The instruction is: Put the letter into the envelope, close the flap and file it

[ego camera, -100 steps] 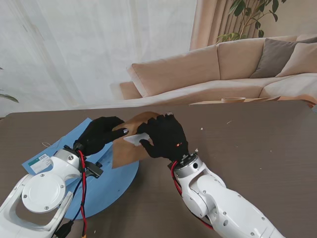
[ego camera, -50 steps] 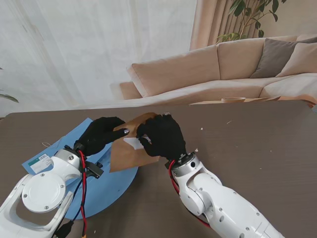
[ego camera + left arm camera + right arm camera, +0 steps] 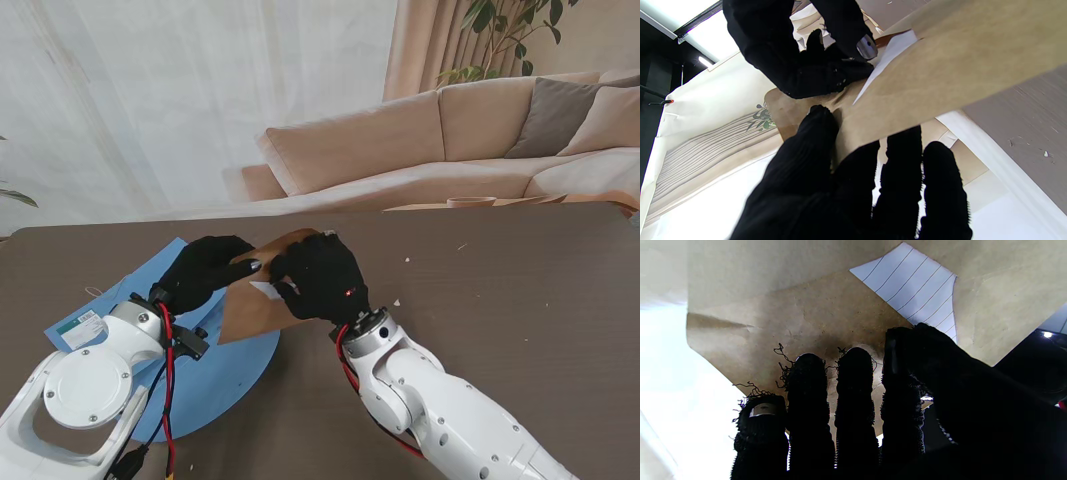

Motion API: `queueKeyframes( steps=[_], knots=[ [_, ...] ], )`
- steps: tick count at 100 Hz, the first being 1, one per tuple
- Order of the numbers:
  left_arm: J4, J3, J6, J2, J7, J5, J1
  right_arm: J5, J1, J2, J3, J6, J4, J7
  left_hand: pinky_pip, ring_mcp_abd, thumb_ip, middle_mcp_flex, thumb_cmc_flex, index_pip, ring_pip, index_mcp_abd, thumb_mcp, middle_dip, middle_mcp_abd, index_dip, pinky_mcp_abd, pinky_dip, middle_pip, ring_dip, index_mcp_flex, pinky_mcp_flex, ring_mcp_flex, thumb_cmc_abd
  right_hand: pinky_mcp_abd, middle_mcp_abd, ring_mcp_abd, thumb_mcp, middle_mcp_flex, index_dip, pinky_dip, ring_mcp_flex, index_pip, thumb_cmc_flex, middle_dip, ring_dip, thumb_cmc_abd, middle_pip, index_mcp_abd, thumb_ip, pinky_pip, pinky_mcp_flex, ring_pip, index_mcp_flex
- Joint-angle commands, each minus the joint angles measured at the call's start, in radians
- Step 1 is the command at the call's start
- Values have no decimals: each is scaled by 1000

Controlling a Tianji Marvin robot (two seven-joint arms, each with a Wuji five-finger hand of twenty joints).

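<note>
1. The table (image 3: 520, 290) fills the lower half of the stand view, and the blue folder (image 3: 215, 370) lies flat at its lower left. If the envelope drops there, it lands partly on the folder, not filed in it.
2. The envelope (image 3: 250, 305), centre-left, is lifted clear of the table and tilted. The left hand (image 3: 205, 270) pinches one edge between thumb and fingers; a loose pinch would let it twist.
3. The right hand (image 3: 322, 278) has its fingers pressed against the envelope's mouth and its thumb on the paper. Pushing hard could crumple the flap.
4. The letter (image 3: 917, 293), lined paper, is partly inside with a corner showing. It may jam or slide out.
</note>
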Motion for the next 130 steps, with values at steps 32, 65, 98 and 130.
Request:
queueKeyframes(
  steps=[32, 65, 98, 130],
  knots=[
    [20, -1, -15, -11, 6, 12, -4, 33, -200, 2, 137, 16, -198, 78, 2, -6, 12, -23, 61, 18, -1, -9, -1, 21, -39, 16, -21, 26, 25, 28, -21, -18, -28, 60, 65, 14, 1, -30, -110, -46, -70, -72, -161, -81, -219, -153, 35, -270, 8, 32, -194, -143, -342, -141],
    [37, -5, -42, -12, 9, -7, -3, 141, -404, -5, 316, 41, -331, 170, -3, -7, 13, -28, 61, 16, -6, -13, -2, 28, -39, 14, -26, 26, 23, 28, -22, -23, -38, 62, 137, 65, 29, -59, -349, 42, -234, -245, -475, -144, -422, -328, 138, -451, 118, 134, -505, -302, -701, -314],
    [45, -11, -68, -11, -4, -42, -6, 414, -452, -13, 417, 23, -338, 392, -5, -8, 13, -26, 61, 18, -5, -14, -3, 33, -39, 17, -26, 27, 24, 31, -21, -24, -34, 61, 149, 124, 83, -166, -613, -37, -309, -434, -581, -253, -511, -420, 140, -492, 291, 110, -662, -434, -864, -538],
    [39, -24, -80, -8, -36, -107, 3, 684, -387, -20, 412, -23, -274, 523, -5, -10, 12, -25, 61, 18, -4, -16, -4, 35, -40, 18, -26, 28, 24, 32, -22, -24, -33, 62, 120, 124, 50, -209, -604, -39, -295, -443, -592, -239, -505, -415, 115, -448, 326, 100, -670, -448, -855, -507]
  ],
)
